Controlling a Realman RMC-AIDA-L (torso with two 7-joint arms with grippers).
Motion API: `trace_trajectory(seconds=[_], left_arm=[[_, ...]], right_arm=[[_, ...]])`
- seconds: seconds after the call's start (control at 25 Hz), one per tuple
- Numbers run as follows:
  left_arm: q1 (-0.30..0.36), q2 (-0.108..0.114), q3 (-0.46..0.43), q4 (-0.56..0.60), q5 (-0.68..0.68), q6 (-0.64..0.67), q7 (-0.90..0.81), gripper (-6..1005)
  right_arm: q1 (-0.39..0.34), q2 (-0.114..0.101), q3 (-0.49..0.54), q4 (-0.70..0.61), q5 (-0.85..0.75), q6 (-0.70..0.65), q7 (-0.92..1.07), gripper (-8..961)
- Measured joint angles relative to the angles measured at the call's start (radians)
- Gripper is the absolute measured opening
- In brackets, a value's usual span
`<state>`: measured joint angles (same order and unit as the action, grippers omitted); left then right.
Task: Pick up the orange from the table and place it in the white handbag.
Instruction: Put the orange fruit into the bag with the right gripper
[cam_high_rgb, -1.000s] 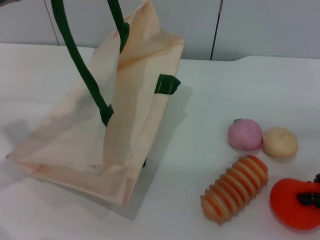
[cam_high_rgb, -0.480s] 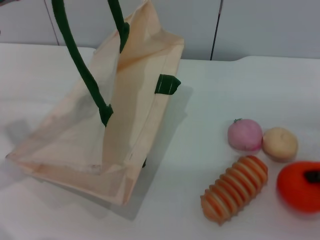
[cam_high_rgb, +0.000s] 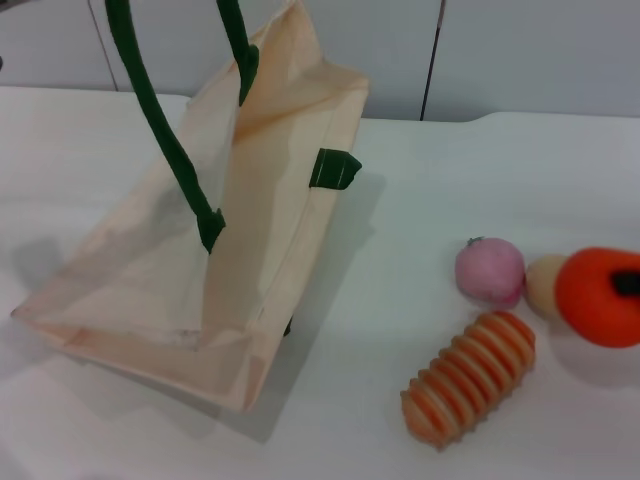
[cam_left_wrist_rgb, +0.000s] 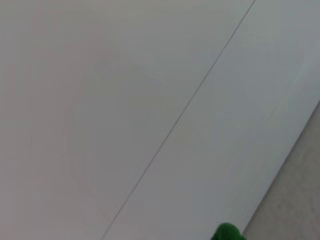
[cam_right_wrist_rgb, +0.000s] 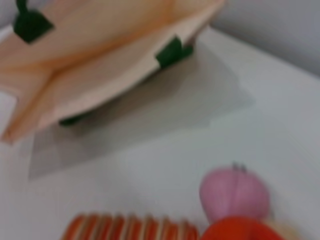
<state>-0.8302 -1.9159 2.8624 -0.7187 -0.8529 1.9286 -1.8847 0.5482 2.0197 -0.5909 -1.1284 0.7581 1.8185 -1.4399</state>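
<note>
The orange (cam_high_rgb: 598, 296) hangs above the table (cam_high_rgb: 420, 200) at the far right edge, in front of the small tan ball. A dark fingertip (cam_high_rgb: 628, 283) of my right gripper lies on it; the rest of that gripper is out of frame. The orange also shows in the right wrist view (cam_right_wrist_rgb: 240, 230). The white handbag (cam_high_rgb: 200, 250) stands open at the left, and its green handles (cam_high_rgb: 160, 120) run up out of the picture. It also shows in the right wrist view (cam_right_wrist_rgb: 100, 60). My left gripper is out of view; its wrist view shows only a green scrap (cam_left_wrist_rgb: 227, 233).
A pink round fruit (cam_high_rgb: 489, 269), a pale tan ball (cam_high_rgb: 542, 285) and a ridged orange-and-cream striped item (cam_high_rgb: 468, 377) lie at the right of the table. The pink fruit (cam_right_wrist_rgb: 234, 194) and the striped item (cam_right_wrist_rgb: 130, 227) show in the right wrist view. A grey wall is behind.
The orange has risen off the table and moved farther from me, from the near right corner to in front of the tan ball. The bag has not moved.
</note>
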Motion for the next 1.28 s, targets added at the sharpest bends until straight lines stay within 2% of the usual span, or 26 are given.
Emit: trace_trajectory(seconds=[0.24,0.52,0.88,1.28], left_arm=[[-0.01,0.0,0.0,0.009,-0.017,0.006,-0.01,164],[-0.022,0.001,0.002,0.016,-0.024,0.01,-0.014,167],[-0.027,0.003,0.002,0.042,-0.025,0.013,-0.013,170],[-0.027,0.009,0.002,0.076,-0.016,0.003,-0.004,174]], right_arm=[[0.077,0.003,-0.022,0.022,0.073,0.007,0.0,172],[0.196,0.005,-0.127,0.137,0.133,-0.011,-0.006,162],[0.305,0.006,-0.285,0.254,0.259,-0.118,-0.008,162],[0.396,0.005,-0.344,0.369,0.353,-0.235,-0.044,161]])
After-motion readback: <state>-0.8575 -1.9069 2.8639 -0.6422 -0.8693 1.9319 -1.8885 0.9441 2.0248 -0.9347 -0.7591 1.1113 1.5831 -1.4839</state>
